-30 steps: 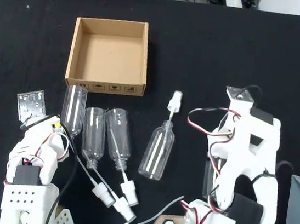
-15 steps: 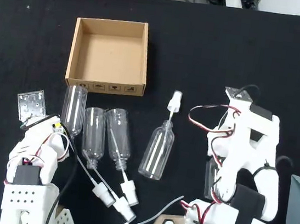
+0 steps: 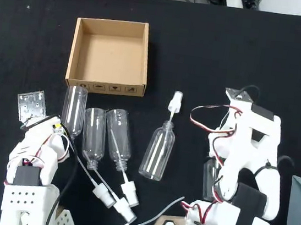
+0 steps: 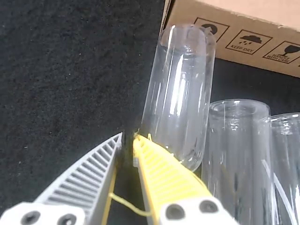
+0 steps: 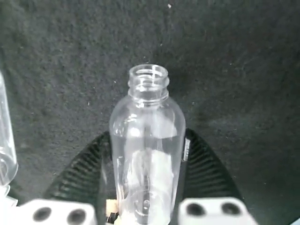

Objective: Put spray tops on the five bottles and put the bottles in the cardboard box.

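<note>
High view had the left gripper (image 4: 127,139) at the left, its fingers pinched nearly together on nothing, just beside the outermost bottle (image 3: 73,109) of three lying side by side below the cardboard box (image 3: 105,86). Spray tops (image 3: 129,191) lay near their necks. A fourth bottle (image 3: 158,149) lay on the black table (image 3: 290,64) toward the middle. At the right, the right gripper (image 5: 146,145) clasped a topless bottle (image 5: 147,108) by its body.

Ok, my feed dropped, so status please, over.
Right jaws shut on a capless bottle. Left jaws shut, empty, beside a lying bottle. Box: no bottles in yet. Loose tops near the arms.
</note>
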`<state>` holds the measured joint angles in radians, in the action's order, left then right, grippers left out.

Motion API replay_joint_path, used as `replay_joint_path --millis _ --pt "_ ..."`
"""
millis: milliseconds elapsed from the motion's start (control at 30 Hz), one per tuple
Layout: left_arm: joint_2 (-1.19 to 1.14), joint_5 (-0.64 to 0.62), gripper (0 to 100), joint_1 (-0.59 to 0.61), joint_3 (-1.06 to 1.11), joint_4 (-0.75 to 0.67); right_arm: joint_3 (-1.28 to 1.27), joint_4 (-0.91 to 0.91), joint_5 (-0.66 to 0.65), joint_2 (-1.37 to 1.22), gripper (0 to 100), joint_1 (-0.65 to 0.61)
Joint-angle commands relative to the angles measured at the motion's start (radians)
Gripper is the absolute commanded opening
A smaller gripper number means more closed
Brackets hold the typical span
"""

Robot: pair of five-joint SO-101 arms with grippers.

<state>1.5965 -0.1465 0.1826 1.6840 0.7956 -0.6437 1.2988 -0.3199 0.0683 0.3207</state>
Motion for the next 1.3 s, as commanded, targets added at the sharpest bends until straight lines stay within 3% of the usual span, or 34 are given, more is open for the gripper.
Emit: replay_joint_path --millis 0,433,800,900,1267 --pt "0.017 0.008 3 -0.008 0.025 -0.021 0.062 0.063 -0.009 0.018 6.0 0.020" --pt "0.017 0.008 3 -0.008 0.025 -0.018 0.166 0.224 -0.009 0.255 6.0 0.006" --pt "0.017 0.008 3 -0.008 0.025 -0.018 0.295 0.338 0.000 0.275 6.0 -0.199" --pt "0.017 0.008 3 -0.008 0.025 -0.018 0.384 0.387 0.074 0.275 6.0 -0.259" --pt "0.017 0.008 3 -0.004 0.025 -0.017 0.444 0.388 0.133 0.277 6.0 -0.370"
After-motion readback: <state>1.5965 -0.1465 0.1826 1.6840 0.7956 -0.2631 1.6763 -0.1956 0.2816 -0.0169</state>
